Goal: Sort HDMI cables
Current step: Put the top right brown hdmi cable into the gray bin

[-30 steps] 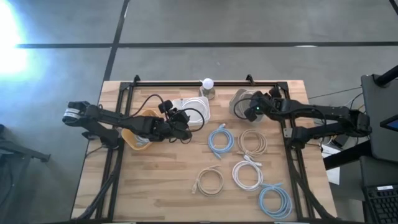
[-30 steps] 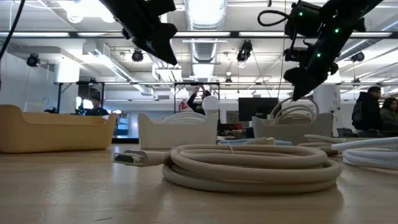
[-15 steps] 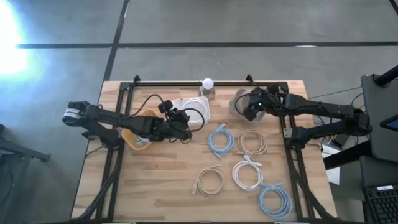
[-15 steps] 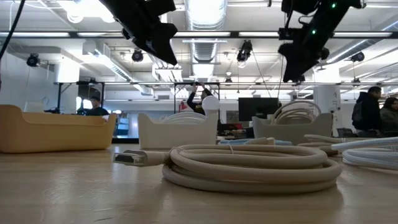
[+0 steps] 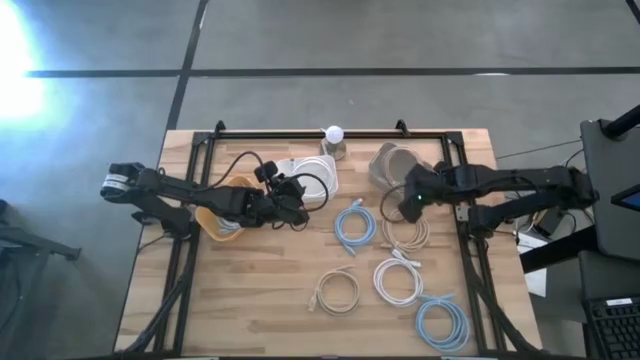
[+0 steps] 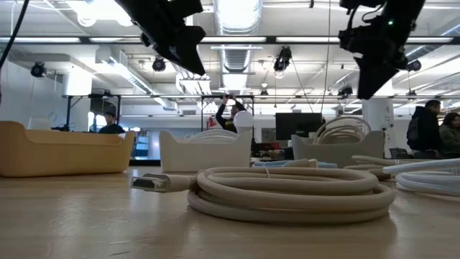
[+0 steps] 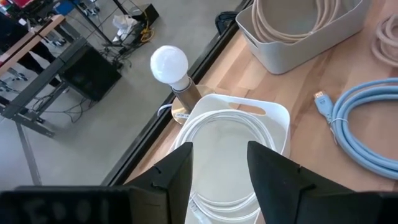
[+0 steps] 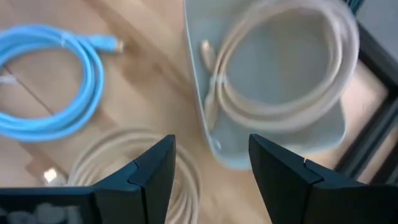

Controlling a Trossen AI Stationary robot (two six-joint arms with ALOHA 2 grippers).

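Note:
Several coiled cables lie flat on the table: light blue [image 5: 353,225], beige [image 5: 405,230], beige [image 5: 337,291], white [image 5: 397,281] and light blue [image 5: 441,323]. A white coil [image 7: 227,162] lies in the white bin [image 5: 312,178]. A beige coil [image 8: 280,68] lies in the grey bin [image 5: 390,160]. My left gripper [image 5: 300,210] hangs open in the air beside the white bin. My right gripper [image 5: 409,203] is open and empty, raised between the grey bin and the beige coil [image 8: 134,165] near it.
A yellow bin [image 5: 225,218] sits under the left arm and holds cable. A white bulb on a stand [image 5: 334,135] is at the far edge between the bins. A black frame rail [image 5: 330,132] runs along the far edge. Bare wood lies at the near left [image 5: 250,300].
My right gripper rose from low over the grey bin, then moved toward the table's near edge, and now hangs by the beige coil beside that bin. The left arm and the cables kept still.

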